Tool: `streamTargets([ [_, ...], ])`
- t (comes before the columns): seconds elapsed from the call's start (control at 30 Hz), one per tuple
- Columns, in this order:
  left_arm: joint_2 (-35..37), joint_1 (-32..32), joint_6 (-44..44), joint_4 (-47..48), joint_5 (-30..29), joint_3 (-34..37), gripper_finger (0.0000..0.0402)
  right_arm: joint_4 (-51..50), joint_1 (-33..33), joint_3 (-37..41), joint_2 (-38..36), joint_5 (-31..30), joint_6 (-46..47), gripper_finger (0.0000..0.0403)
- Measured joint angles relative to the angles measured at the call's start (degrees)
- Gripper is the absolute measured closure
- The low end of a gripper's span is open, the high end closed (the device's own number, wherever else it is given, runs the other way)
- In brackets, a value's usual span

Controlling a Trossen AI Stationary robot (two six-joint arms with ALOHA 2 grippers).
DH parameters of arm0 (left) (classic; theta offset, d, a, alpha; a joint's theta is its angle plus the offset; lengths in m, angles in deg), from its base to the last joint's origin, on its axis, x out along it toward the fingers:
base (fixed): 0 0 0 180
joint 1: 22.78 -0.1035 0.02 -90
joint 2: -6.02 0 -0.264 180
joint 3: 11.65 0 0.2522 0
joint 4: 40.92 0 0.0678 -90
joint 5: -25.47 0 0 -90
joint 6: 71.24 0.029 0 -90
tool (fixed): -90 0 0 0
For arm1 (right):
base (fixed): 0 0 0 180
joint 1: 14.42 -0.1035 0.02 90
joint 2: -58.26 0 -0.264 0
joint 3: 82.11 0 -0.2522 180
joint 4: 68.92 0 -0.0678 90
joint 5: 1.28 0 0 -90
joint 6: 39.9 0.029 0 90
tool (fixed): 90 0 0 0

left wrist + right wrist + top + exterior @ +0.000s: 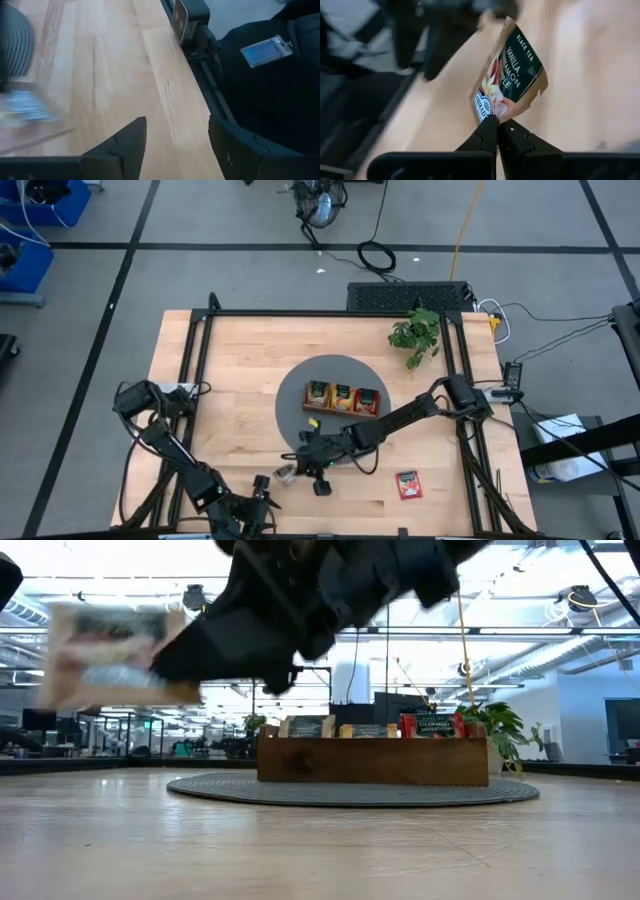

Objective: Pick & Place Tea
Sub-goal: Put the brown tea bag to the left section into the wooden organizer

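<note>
1. The right arm reaches from the table's right edge across to the front middle, and its right gripper (497, 122) has its two dark fingers pinched tight on the bottom edge of a small flat green-and-tan tea sachet (512, 75) printed with the words black tea and vanilla.
2. That held sachet (285, 472) hangs clear of the pale wooden table (240, 360), just in front of the round grey mat (290, 402); from table height it shows as a blurred tan rectangle (115, 655) up in the air.
3. The left gripper (175, 145) sits at the table's front edge, near the held sachet but not touching it. Its fingers stand well apart with bare wood between them and nothing in them.
4. On the grey mat stands a brown wooden three-compartment tray (340, 412). Sachets stand upright in it: a green-and-tan one (318, 393) in the left compartment, an orange one (343, 395) in the middle, a red one (368, 398) in the right.
5. One more red sachet (408, 485) lies flat on the wood towards the front right, well apart from the tray and from both grippers.
6. A small green leafy plant (415, 335) stands near the back right corner of the table, behind the mat.
</note>
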Motion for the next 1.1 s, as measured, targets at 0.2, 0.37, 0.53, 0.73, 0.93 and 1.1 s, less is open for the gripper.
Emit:
streamTargets([
  [0.2,0.0,0.0,-0.1,1.7,0.0,0.0,0.019,-3.9,0.1,0.3,-7.6,-16.4,-10.7,0.0403],
  [0.37,0.0,-0.3,-0.4,3.3,0.0,0.0,0.0188,-2.8,1.6,7.5,-15.4,-29.3,-16.0,0.0403],
  [0.53,0.0,-0.7,-0.2,6.2,-0.5,-0.1,0.0188,7.2,8.1,21.7,-24.4,-34.1,-13.7,0.0403],
  [0.73,0.1,-2.6,0.4,8.3,-1.1,-0.1,0.0188,22.6,16.8,35.2,-26.3,-25.5,-6.7,0.0403],
  [0.93,0.1,-4.6,-0.3,8.8,0.4,-0.1,0.0188,22.6,16.7,37.4,-26.4,-23.8,-5.2,0.0403],
  [1.1,0.1,-4.8,-0.4,8.9,0.5,-0.1,0.0188,23.7,14.7,37.2,-26.0,-23.8,-5.8,0.0403],
])
